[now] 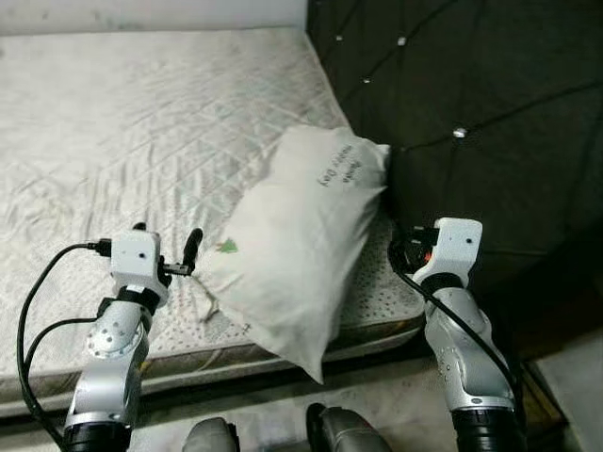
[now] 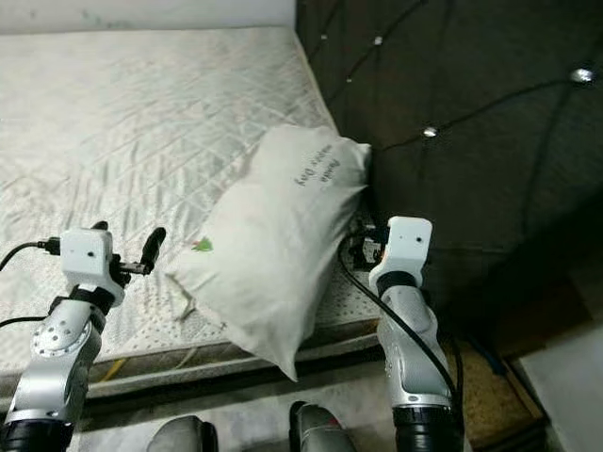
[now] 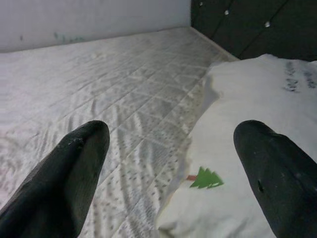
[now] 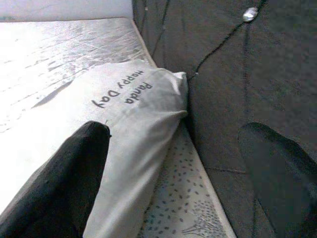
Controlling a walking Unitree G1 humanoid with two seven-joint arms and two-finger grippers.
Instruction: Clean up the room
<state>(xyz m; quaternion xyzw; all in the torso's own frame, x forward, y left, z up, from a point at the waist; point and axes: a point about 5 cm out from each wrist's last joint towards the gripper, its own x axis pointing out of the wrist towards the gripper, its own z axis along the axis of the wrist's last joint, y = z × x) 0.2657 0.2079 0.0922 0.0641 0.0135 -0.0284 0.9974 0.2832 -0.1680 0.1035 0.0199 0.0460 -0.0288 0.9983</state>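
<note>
A white pillow (image 1: 292, 235) printed with "Happy Day Panda" and a small green tree (image 3: 205, 178) lies slantwise on the mattress (image 1: 113, 141). Its upper end rests against the dark headboard, and its lower corner hangs over the mattress's front edge. My left gripper (image 1: 167, 235) is open just left of the pillow's lower half, above the mattress edge, with nothing between its fingers (image 3: 74, 163). My right gripper (image 1: 403, 247) is open at the pillow's right side, in the gap between pillow and headboard. One of its fingers (image 4: 74, 173) is close beside the pillow cover.
The dark tufted headboard (image 1: 490, 94) with shiny buttons rises along the right. A pale wall runs behind the bed's far edge. The quilted mattress stretches bare to the left. My knees (image 1: 330, 433) stand a little back from the bed's front, and pale floor (image 1: 575, 377) shows at bottom right.
</note>
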